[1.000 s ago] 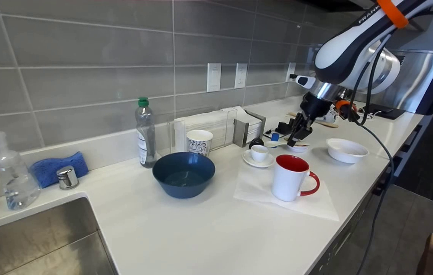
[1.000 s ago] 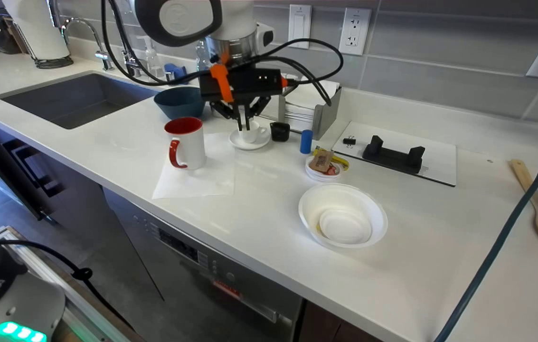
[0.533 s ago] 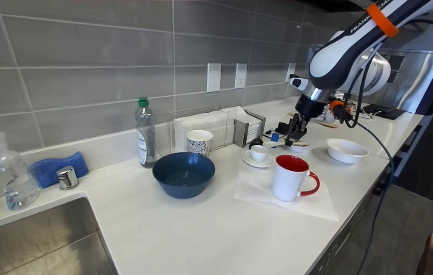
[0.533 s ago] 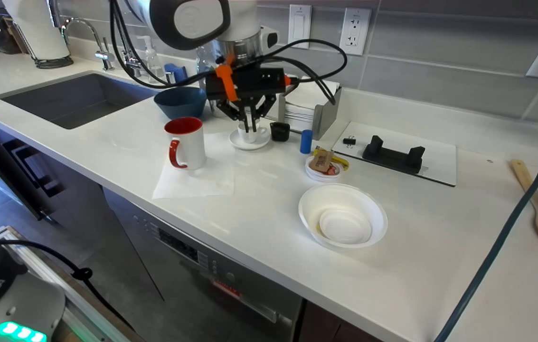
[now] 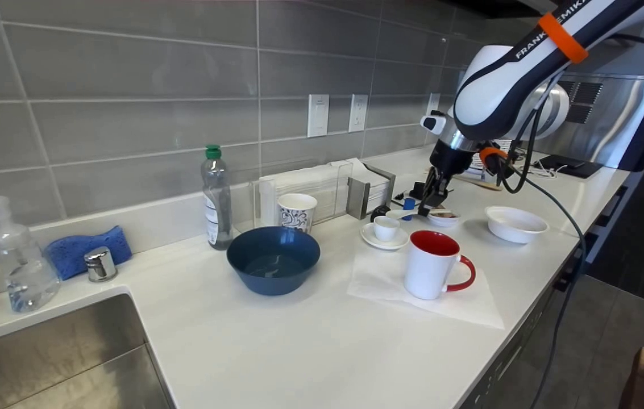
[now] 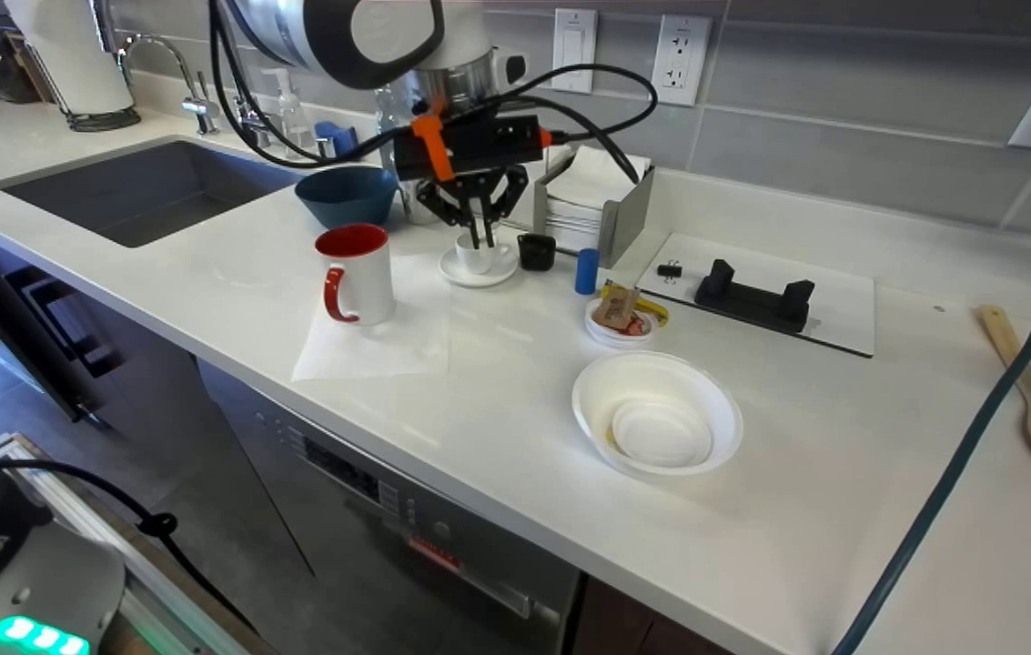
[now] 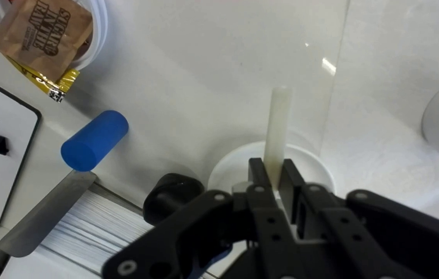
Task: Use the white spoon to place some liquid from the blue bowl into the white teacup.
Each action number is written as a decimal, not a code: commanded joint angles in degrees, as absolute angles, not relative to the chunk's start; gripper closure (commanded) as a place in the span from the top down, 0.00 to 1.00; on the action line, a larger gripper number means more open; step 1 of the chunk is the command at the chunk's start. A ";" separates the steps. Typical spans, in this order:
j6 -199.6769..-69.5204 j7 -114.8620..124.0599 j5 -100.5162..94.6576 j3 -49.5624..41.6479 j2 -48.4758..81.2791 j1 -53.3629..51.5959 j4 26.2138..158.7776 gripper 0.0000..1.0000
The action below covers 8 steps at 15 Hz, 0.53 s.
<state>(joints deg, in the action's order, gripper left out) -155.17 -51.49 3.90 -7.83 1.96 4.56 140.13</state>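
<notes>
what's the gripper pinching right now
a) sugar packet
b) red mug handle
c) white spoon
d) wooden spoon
c, because in the wrist view the gripper is clamped on the white spoon, part of which juts out past the jaws.

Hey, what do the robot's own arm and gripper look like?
The arm is white and black with a silvery wrist section and lettering starting "FRANK" beside an orange strap. Black cables hang in loops. The gripper is black, with jointed linkages and two slim fingers; another orange band wraps the black housing above. Green lights glow on the base.
</notes>
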 commanded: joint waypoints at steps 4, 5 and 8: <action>-154.96 -44.56 -4.40 -6.32 3.25 4.79 138.22 0.03; -154.93 -43.83 -5.33 -6.18 3.31 4.76 138.05 0.03; -154.44 -41.58 -8.49 -5.93 3.51 4.62 137.47 0.03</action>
<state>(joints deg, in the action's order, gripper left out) -155.17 -45.21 -4.37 -6.52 2.65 4.40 138.97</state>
